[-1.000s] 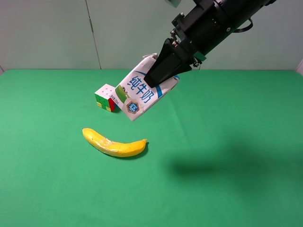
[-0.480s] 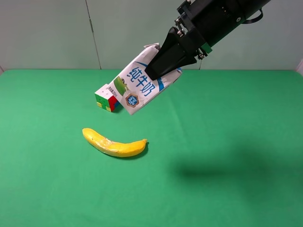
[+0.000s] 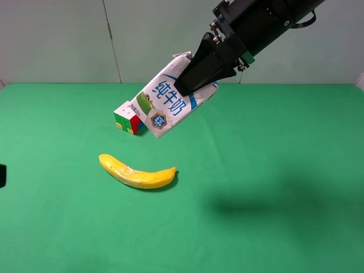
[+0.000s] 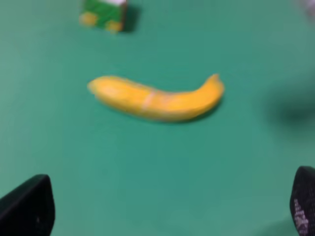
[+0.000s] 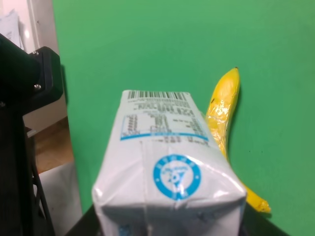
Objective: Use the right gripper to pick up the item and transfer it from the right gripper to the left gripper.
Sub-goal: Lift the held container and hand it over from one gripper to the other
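Above cube [image 3: 128, 117] and banana [image 3: 138, 172], right gripper's [image 3: 183, 85] fingers clamp the tilted carton [image 3: 165, 109] (left fingers [image 4: 27, 209] spread wide).

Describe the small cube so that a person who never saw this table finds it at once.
On the green table, look behind the yellow banana. There sits the cube, seen just left of the milk carton that the right gripper holds in the air. It alone is small, square and patched in many colours.

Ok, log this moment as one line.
phase: pre-handover | right hand: shut on milk carton, aloft, tilted | left hand: open, empty | banana, puzzle cube: on green table
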